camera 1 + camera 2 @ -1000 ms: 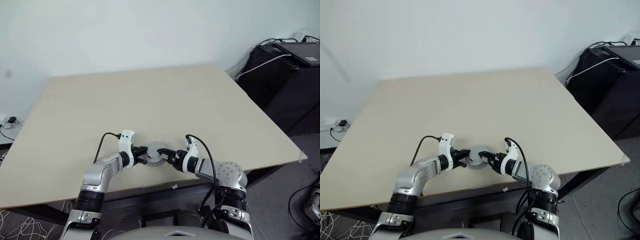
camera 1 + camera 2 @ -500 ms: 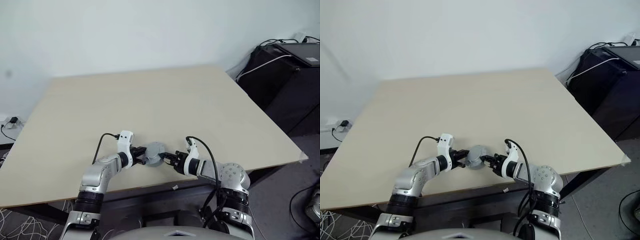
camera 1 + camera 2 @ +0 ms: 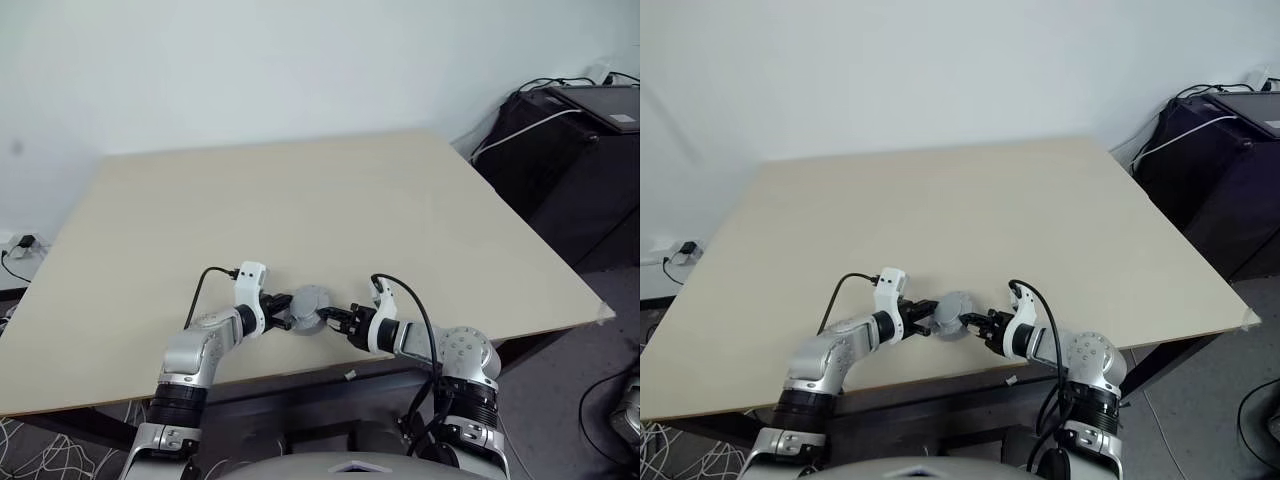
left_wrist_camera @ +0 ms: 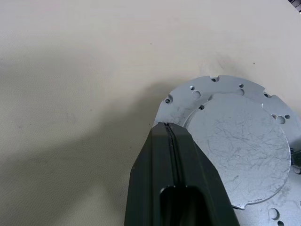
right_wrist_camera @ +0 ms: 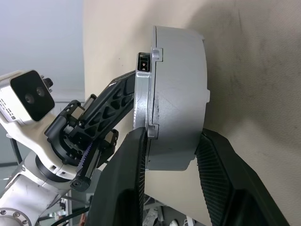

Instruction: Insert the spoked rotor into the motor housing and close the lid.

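Observation:
A round silvery-grey assembly lies near the table's front edge between both grippers. Its top is the lid, a flat scratched disc on a wider flange with small holes. Below it is the grey wall of the motor housing. My left gripper is shut, and its tip rests on the flange's rim from the left. My right gripper comes in from the right with one finger on each side of the housing wall, shut on it. The spoked rotor is hidden.
The pale wooden table stretches far ahead; its front edge runs just below the grippers. Black equipment with cables stands off the table's right side. A socket with a cable is on the wall at the left.
My right gripper has narrowed its fingers onto the housing. The round assembly now sits more upright and slightly to the left. The left gripper has stayed put.

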`<state>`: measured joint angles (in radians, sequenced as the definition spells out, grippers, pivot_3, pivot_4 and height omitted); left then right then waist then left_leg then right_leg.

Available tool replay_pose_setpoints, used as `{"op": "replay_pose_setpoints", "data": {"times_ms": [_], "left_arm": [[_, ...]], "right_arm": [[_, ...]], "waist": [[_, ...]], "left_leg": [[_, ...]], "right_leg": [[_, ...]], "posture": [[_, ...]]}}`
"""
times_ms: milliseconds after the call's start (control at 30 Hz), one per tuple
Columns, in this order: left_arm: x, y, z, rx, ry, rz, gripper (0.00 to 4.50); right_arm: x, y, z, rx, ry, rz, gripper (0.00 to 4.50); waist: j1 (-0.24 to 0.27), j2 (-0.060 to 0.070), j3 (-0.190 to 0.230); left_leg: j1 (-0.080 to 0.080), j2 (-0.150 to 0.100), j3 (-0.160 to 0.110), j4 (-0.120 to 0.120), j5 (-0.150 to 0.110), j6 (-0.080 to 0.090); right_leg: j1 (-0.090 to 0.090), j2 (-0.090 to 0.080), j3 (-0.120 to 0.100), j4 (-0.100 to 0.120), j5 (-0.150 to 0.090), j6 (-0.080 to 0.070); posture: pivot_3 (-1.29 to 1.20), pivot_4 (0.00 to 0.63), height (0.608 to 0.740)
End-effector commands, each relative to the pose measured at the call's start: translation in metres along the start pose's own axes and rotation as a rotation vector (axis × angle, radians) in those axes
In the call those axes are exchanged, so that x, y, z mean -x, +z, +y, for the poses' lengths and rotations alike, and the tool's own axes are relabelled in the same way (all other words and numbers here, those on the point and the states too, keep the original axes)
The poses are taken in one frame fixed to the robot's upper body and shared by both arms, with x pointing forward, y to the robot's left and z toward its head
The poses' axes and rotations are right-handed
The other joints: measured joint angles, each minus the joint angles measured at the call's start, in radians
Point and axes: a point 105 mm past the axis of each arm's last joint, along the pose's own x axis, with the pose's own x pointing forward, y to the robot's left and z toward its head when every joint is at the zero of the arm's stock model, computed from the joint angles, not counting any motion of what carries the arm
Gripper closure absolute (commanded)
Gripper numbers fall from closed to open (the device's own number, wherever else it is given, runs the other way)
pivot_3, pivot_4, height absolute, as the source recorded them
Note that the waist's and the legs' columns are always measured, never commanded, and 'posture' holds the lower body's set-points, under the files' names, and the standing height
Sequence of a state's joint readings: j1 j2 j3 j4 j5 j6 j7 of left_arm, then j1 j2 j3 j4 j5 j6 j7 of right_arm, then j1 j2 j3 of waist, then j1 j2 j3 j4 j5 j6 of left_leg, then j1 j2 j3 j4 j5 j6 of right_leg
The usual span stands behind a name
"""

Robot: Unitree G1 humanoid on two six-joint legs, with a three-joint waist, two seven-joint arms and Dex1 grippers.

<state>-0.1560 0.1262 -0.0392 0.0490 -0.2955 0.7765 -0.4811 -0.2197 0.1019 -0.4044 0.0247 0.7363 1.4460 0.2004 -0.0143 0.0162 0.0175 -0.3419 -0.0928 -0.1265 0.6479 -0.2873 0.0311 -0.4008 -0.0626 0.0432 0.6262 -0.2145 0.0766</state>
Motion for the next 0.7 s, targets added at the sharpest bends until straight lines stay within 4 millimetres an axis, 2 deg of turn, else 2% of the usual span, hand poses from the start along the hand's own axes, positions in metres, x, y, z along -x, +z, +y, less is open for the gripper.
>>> {"op": "replay_pose_setpoints", "data": {"times_ms": [33,333,567,700], "left_arm": [[-0.006,-0.006,-0.028,0.038,-0.115,0.006,4.5],[0.014,0.017,-0.039,0.114,-0.191,-0.172,4.5],[0.038,0.03,-0.044,0.275,-0.28,-0.329,4.5],[0.05,0.029,-0.046,0.434,-0.321,-0.425,4.5]], "right_arm": [[-0.015,-0.013,0.024,0.011,0.102,0.042,3.22],[-0.011,-0.005,0.022,-0.012,0.114,-0.01,3.22],[-0.007,0.001,0.023,-0.022,0.126,-0.043,3.24],[-0.005,0.009,0.03,-0.028,0.169,-0.089,3.27]], "waist": [[-0.001,0.0,0.0],[-0.001,-0.001,0.002],[-0.001,-0.002,0.005],[-0.002,-0.001,0.007]], "left_leg": [[0.0,0.0,0.0,0.0,0.0,0.0],[-0.004,0.0,0.0,-0.001,0.0,0.0],[-0.008,0.0,0.001,-0.001,0.0,0.0],[-0.008,0.002,0.002,-0.001,0.0,0.001]], "right_leg": [[0.0,0.0,0.0,0.0,0.0,0.0],[-0.005,0.0,0.0,0.0,0.0,0.0],[-0.008,-0.001,0.0,0.0,0.002,-0.004],[-0.008,0.0,0.0,0.0,0.001,-0.004]], "posture": [[0.0,0.0,0.74],[0.0,0.0,0.74],[0.0,0.0,0.74],[0.0,0.0,0.74]]}}
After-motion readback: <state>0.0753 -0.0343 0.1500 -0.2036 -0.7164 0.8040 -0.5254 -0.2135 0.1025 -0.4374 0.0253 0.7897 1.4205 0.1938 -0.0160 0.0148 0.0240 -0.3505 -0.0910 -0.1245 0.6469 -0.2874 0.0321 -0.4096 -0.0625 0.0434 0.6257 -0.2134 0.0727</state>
